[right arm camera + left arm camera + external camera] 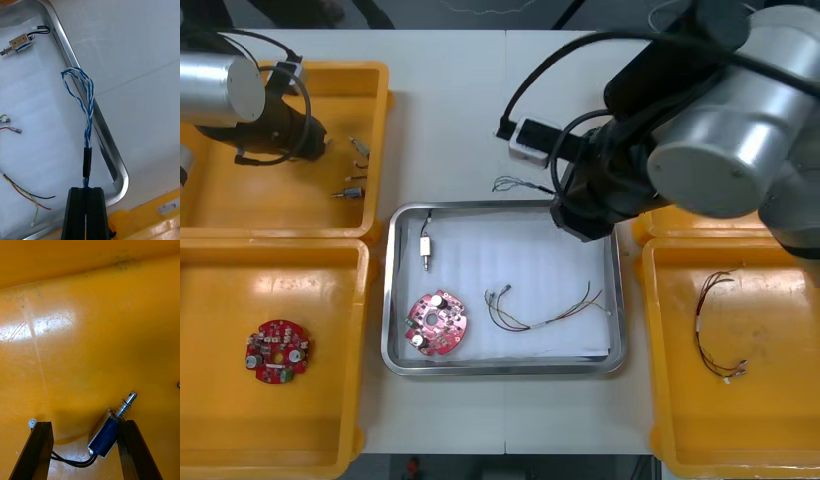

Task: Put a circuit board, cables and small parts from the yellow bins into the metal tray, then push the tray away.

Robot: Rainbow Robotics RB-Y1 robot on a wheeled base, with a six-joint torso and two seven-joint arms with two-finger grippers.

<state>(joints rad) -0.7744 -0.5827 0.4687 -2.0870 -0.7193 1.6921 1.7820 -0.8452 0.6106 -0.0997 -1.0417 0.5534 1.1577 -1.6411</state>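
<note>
Extending from the clamped right pincer point(86, 189), cable point(89, 112) crosses tray point(108, 150) rim; left pincer point(84, 423), apart, straddles small metal part point(107, 435).

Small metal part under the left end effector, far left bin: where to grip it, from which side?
Grip the small metal part by its blue body, from above, fingers across its long sides. The spring pin is thin and the black cable slack. The left end effector straddles it, open.

Shiny metal tray point(502, 369), glossy plastic bin point(280, 420)
</note>
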